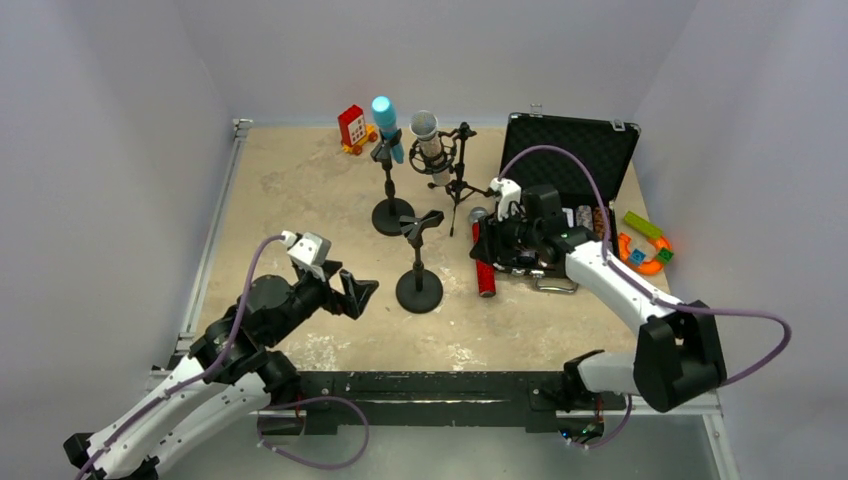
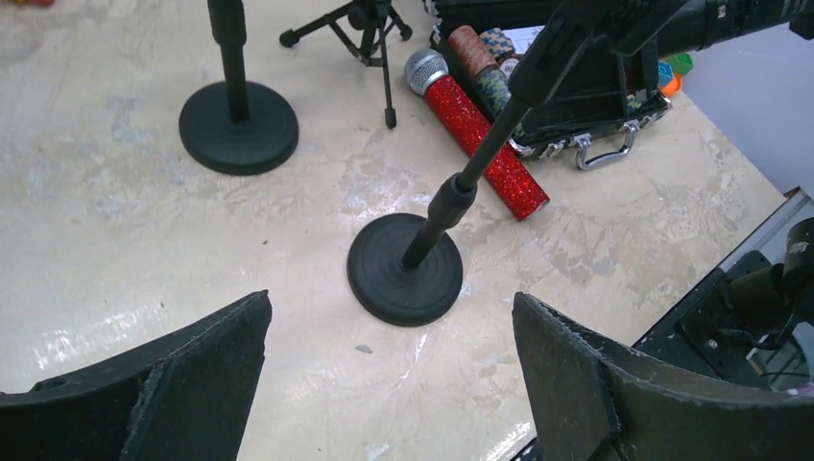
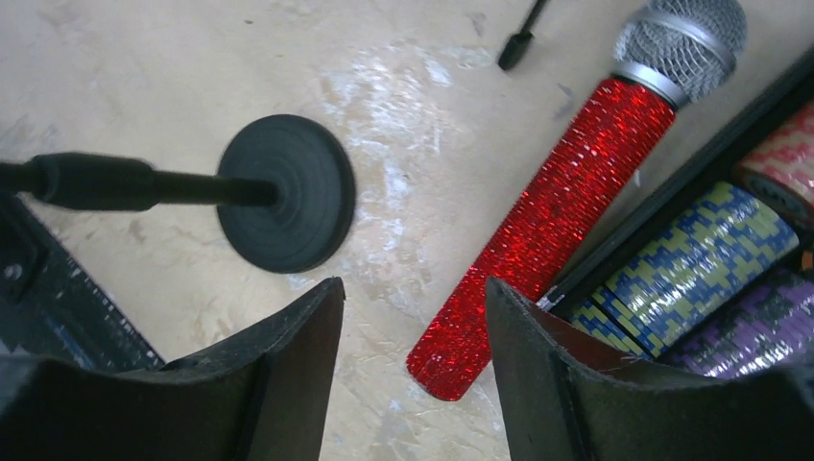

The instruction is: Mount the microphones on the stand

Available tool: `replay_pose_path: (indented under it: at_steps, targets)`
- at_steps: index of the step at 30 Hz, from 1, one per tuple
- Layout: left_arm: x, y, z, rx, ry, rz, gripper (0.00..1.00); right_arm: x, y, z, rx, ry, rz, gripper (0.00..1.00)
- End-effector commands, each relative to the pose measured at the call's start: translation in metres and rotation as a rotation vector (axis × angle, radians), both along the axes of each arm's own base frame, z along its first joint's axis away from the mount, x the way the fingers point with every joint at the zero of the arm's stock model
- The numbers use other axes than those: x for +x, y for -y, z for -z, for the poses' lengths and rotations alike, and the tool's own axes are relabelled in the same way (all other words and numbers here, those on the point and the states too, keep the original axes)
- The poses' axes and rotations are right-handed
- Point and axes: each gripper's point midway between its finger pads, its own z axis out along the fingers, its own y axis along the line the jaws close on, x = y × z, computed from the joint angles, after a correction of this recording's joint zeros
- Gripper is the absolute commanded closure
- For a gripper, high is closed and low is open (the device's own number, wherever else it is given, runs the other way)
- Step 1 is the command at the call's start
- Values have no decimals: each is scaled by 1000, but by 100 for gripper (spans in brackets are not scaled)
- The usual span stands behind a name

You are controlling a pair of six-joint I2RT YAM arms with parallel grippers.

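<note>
The red-glitter microphone (image 3: 547, 211) is lying flat on the worktop (image 1: 300, 190), its grey mesh head pointing toward the far side and its body running just beside the left edge of the open black case (image 1: 570, 150). Whether it is touching the case cannot be told. The case is sitting at the right of the worktop with its lid standing upright. Inside it, patterned cylinders (image 3: 691, 259) are lying side by side: one blue and yellow, one purple, one pink at the edge of the right wrist view.

The right fingers (image 3: 278, 375) are hovering over the tail end of the red-glitter microphone, parted and gripping nothing. The left fingers (image 2: 192, 384) are spreading wide and holding nothing, high over the worktop on the near left, facing the empty round-base stand (image 1: 418, 285), whose clip is holding nothing.

The light blue microphone (image 1: 385, 112) is sitting in the clip of a second round-base stand (image 1: 392, 215) farther back. The silver microphone (image 1: 426, 130) is sitting just to its right in a tripod stand (image 1: 458, 190). A red toy block (image 1: 352, 128) is resting at the far edge, and colourful toy pieces (image 1: 645, 250) are lying to the right of the case.
</note>
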Motion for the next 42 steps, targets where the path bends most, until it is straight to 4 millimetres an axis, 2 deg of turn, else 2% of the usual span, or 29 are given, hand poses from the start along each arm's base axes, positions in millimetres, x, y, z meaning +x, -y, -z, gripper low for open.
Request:
replay_pose_path:
  at_steps: [1,5,15,19,25,31,38,42]
  targets:
    - [1,-4,7,-96,-65,-72,1,14,4,20,-56,-47,174,41]
    - [3,-1,14,-95,-76,-72,1,19,0,25,-102,-38,194,40]
    - [5,-2,26,-72,-100,-89,1,64,5,33,-205,-16,295,34]
    - [5,-4,30,-69,-104,-98,1,63,0,49,-212,-76,282,34]
    - [5,-5,32,-70,-111,-104,1,63,4,71,-243,-135,332,34]
    - [4,-7,32,-73,-116,-112,1,64,14,84,-269,-181,441,31]
    - [3,-8,33,-75,-123,-118,1,60,19,97,-293,-227,482,30]
    - [3,-9,34,-77,-128,-122,1,55,14,108,-310,-270,447,34]
